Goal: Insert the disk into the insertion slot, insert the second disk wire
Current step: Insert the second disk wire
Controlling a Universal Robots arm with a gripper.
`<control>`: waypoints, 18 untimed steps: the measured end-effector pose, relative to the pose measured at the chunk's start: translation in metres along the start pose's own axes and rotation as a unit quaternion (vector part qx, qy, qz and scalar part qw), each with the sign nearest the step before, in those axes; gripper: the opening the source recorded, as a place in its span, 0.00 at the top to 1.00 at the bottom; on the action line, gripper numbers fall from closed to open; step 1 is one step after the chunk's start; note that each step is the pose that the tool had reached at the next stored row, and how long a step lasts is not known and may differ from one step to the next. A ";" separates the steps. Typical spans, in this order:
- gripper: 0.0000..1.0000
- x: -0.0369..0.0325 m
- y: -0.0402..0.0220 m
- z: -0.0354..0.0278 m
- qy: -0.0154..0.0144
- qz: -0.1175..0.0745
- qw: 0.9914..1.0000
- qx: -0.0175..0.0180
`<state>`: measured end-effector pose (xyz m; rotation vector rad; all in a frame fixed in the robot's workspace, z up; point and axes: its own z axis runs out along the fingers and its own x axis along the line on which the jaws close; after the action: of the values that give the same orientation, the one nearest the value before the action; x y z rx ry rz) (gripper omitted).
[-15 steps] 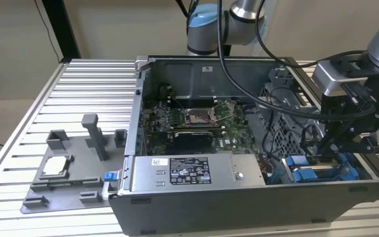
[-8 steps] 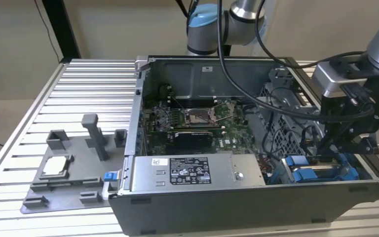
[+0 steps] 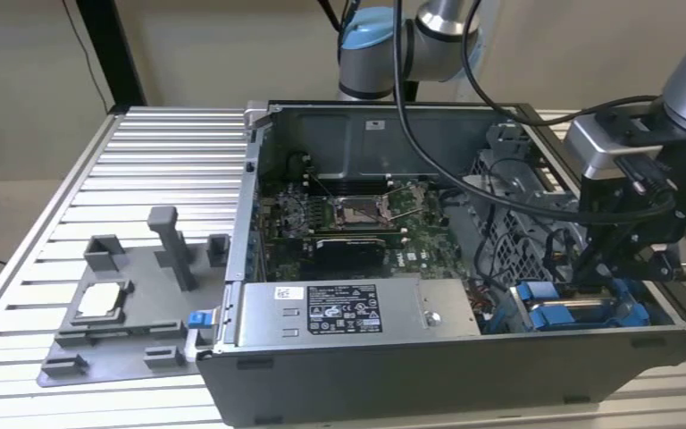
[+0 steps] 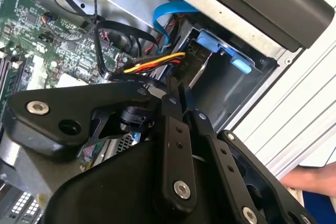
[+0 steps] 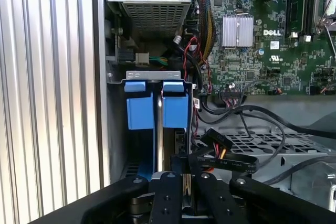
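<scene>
Exterior view: the gripper point(image 3: 611, 268) hangs over the insertion slot point(image 3: 581, 308) beside the power supply point(image 3: 355, 308), cables point(image 3: 522, 201) crowding it. Second wrist view: fingers point(image 4: 173, 124) nearly closed near a yellow-red wire bundle point(image 4: 157, 62). First wrist view: the disk point(image 5: 157, 111) sits upright in the bay, aluminium table point(image 5: 47, 103) alongside.

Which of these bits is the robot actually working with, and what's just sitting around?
In the job:
- black gripper
- blue-framed disk in the grey drive cage's insertion slot
- black-sleeved wire bundle

Lying about:
- silver power supply box
- green motherboard
- grey plastic fixture tray
</scene>
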<state>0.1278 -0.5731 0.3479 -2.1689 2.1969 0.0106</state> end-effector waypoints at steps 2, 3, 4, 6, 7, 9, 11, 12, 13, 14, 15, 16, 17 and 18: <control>1.00 0.0000 -0.0003 0.0005 0.000 0.000 1.000 0.000; 1.00 0.0000 -0.0004 0.0008 0.000 0.000 1.000 0.000; 1.00 0.0000 -0.0005 0.0010 0.000 0.000 1.000 0.000; 1.00 0.0000 -0.0007 0.0016 0.000 0.000 1.000 0.000; 1.00 0.0001 -0.0007 0.0019 0.000 0.000 1.000 0.000; 1.00 0.0001 -0.0008 0.0025 0.000 0.000 1.000 0.000; 1.00 0.0001 -0.0009 0.0034 0.000 0.000 1.000 0.000; 1.00 0.0001 -0.0009 0.0038 0.000 0.000 1.000 0.000; 1.00 0.0001 -0.0009 0.0042 0.000 0.000 1.000 0.000; 1.00 0.0002 -0.0009 0.0046 0.000 0.000 1.000 0.000; 1.00 0.0002 -0.0009 0.0048 0.000 0.000 1.000 0.000; 1.00 0.0002 -0.0009 0.0050 0.000 0.000 1.000 0.000; 1.00 0.0002 -0.0009 0.0052 0.000 0.000 1.000 0.000; 1.00 0.0001 -0.0011 0.0058 0.000 0.000 1.000 0.000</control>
<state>0.1291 -0.5729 0.3421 -2.1687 2.1967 0.0109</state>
